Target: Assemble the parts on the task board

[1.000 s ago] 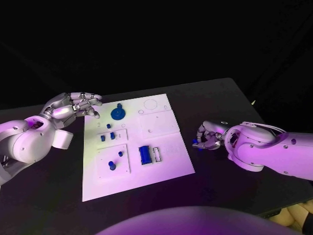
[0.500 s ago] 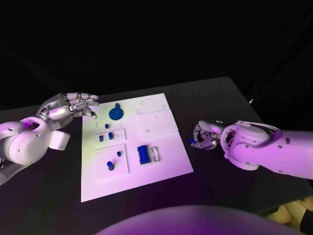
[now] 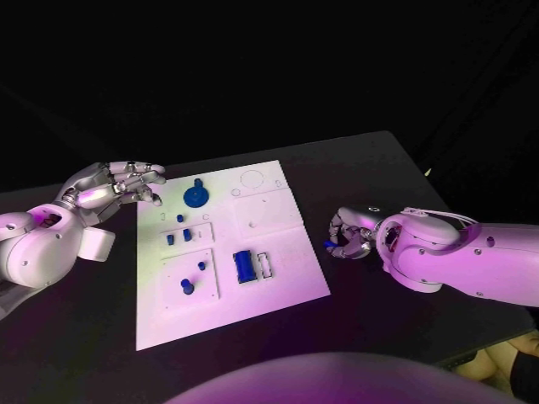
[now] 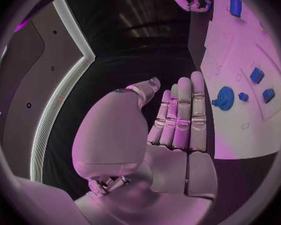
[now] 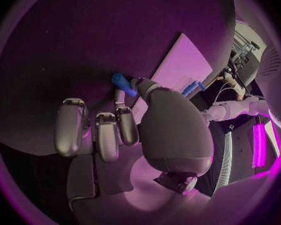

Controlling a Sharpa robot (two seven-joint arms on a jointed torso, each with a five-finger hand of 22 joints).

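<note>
The white task board [image 3: 288,278] lies in the middle of the black table. On it are a blue round disc [image 3: 197,197], two small blue pieces [image 3: 178,237], a blue rectangular block [image 3: 243,266] and blue pegs [image 3: 189,286]. My right hand [image 3: 349,234] hovers just off the board's right edge and pinches a small blue peg [image 5: 123,84] between thumb and finger. My left hand [image 3: 112,187] is beside the board's far left corner, fingers extended, holding nothing. The left wrist view shows that hand [image 4: 175,127] next to the board [image 4: 240,130] and the disc [image 4: 225,97].
The black table [image 3: 379,168] extends beyond the board on all sides, with its far right corner behind my right arm. A narrow white outlined slot [image 3: 266,264] sits beside the blue block. Circular recesses [image 3: 253,179] mark the board's far edge.
The whole view has shifted slightly. Both hands keep their places relative to the board, and the right hand still pinches the peg.
</note>
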